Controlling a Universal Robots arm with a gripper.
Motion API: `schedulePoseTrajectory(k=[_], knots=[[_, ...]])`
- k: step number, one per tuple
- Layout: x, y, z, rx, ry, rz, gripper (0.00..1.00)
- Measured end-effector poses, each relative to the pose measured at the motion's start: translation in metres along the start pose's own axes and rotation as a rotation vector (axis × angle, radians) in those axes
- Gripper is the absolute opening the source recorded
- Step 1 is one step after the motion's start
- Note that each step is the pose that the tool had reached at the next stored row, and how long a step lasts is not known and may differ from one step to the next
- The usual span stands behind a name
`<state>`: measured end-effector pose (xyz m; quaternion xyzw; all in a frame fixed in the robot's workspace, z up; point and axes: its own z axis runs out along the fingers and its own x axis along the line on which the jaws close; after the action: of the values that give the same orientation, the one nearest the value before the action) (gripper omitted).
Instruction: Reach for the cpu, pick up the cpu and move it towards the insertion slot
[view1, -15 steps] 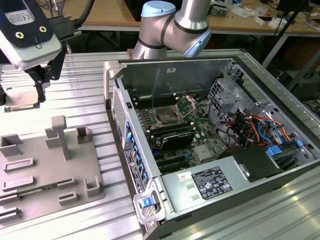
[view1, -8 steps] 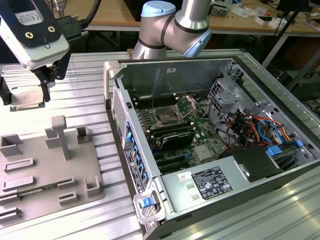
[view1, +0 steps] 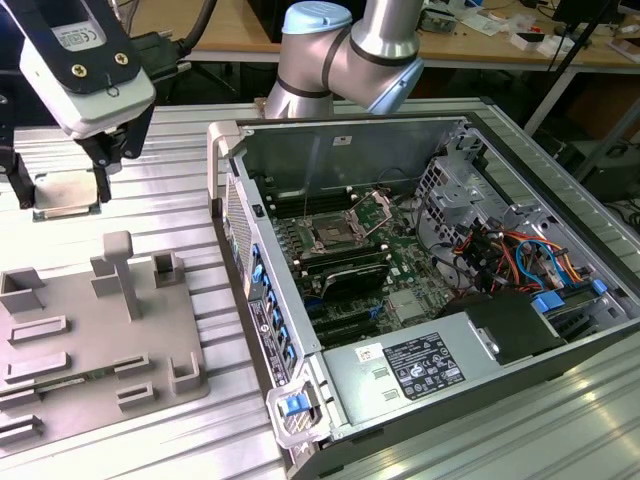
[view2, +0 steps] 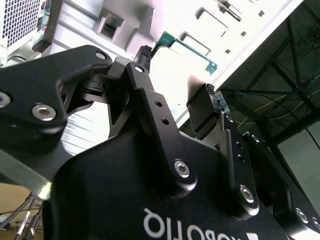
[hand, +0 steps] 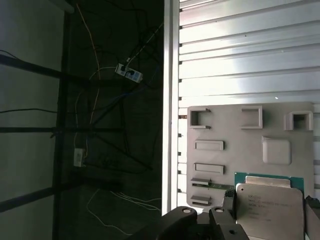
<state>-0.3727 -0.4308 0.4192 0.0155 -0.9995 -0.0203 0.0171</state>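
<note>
Over the ribbed aluminium table (view1: 180, 180), well apart from the shiny square metal-framed insertion slot (view1: 335, 235), my black two-finger gripper (view1: 63, 195) pinches the small flat silvery cpu (view1: 65, 190) by its edges, so thin a hold that I judge it could slip or tilt

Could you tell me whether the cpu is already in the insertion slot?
No, the cpu sits in the claw, outside the computer case.

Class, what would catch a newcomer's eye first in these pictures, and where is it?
The open computer case fills the exterior view's right, the insertion slot shining on its board. At that view's upper left the gripper is shut on the cpu, with a grey fixture plate lower in the picture.
</note>
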Motion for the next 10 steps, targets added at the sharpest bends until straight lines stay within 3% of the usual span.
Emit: schedulePoseTrajectory(k=[10], knots=[[-0.0191,-0.0006,-0.0007,0.0,0.0,0.0,0.55]])
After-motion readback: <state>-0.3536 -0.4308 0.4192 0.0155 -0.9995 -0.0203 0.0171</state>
